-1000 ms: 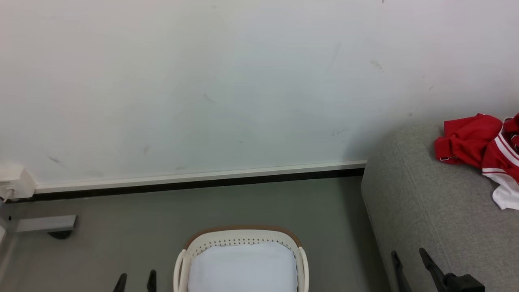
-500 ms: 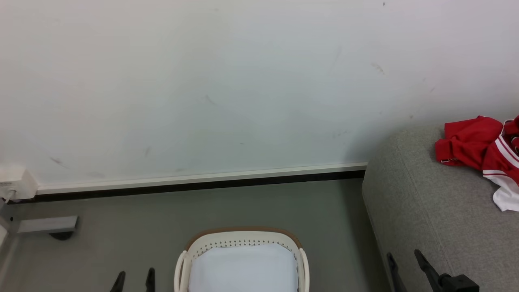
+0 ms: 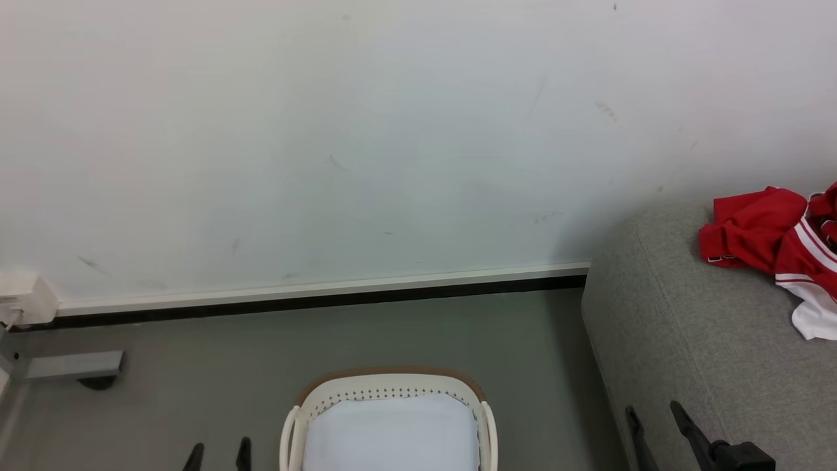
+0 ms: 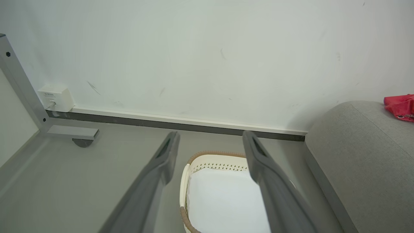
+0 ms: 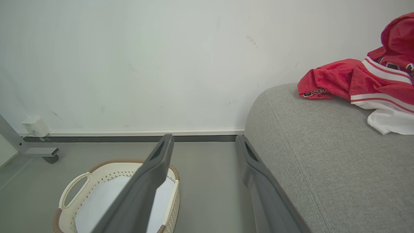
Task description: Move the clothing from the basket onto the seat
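The red-and-white clothing [image 3: 771,242] is seen lying crumpled on the top of the grey sofa [image 3: 686,340], near the wall [image 3: 392,131], with a white panel trailing towards the front. The laundry basket [image 3: 390,381] is set on the grey floor [image 3: 418,333], well apart from the skirting [image 3: 327,293]; inside it a pale liner cloth [image 3: 392,435] is seen. A strip of open floor is left between the basket's right handle and the sofa's rounded end. To the left, open floor runs to a grey metal foot [image 3: 72,364] and a white wall box [image 3: 23,297] at the skirting.

A small dark label [image 5: 315,92] is carried on the hem of the red sleeve; its lettering cannot be read. A sticker on the wall box is likewise too small to read.

The left gripper [image 3: 219,454] is held just left of the basket, its fingers apart and nothing between them. The right gripper [image 3: 654,412] is held at the sofa's near corner, fingers likewise spread and empty.
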Motion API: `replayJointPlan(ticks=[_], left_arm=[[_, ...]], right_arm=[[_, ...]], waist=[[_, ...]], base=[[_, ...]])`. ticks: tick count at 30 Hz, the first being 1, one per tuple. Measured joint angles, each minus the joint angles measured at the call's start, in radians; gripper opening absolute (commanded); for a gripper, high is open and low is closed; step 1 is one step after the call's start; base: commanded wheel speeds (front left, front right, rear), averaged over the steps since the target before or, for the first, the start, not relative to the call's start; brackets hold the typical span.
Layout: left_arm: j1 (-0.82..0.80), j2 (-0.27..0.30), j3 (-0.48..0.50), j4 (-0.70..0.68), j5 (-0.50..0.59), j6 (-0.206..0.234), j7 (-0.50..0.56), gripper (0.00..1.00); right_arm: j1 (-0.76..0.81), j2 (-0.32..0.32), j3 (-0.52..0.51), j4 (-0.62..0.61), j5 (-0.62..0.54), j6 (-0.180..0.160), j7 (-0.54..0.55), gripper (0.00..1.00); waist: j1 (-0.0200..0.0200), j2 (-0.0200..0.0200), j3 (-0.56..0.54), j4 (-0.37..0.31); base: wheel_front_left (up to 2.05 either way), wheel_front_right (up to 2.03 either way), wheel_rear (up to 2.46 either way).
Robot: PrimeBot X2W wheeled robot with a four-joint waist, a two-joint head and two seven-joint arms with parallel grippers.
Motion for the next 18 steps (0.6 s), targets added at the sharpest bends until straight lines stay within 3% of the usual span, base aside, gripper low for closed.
replayJointPlan(ticks=[13,14,18], left_arm=[[-0.005,0.004,-0.005,0.008,-0.011,0.0,0.0,1.0],[-0.005,0.006,-0.009,0.007,-0.014,0.0,0.0,0.0],[0.01,-0.007,-0.011,0.039,-0.015,0.0,0.0,0.0]], right_arm=[[-0.001,0.0,0.009,0.002,0.001,0.0,0.0,1.0],[-0.001,0.0,0.011,0.003,0.002,0.0,0.0,0.0],[0.022,0.004,0.011,0.029,0.002,0.0,0.006,0.0]], waist=[[0.0,0.0,-0.002,0.01],[0.0,0.0,-0.002,0.01],[0.0001,0.0,-0.002,0.011]], base=[[0.0,0.0,0.0],[0.0,0.0,0.0],[0.0,0.0,0.0]])
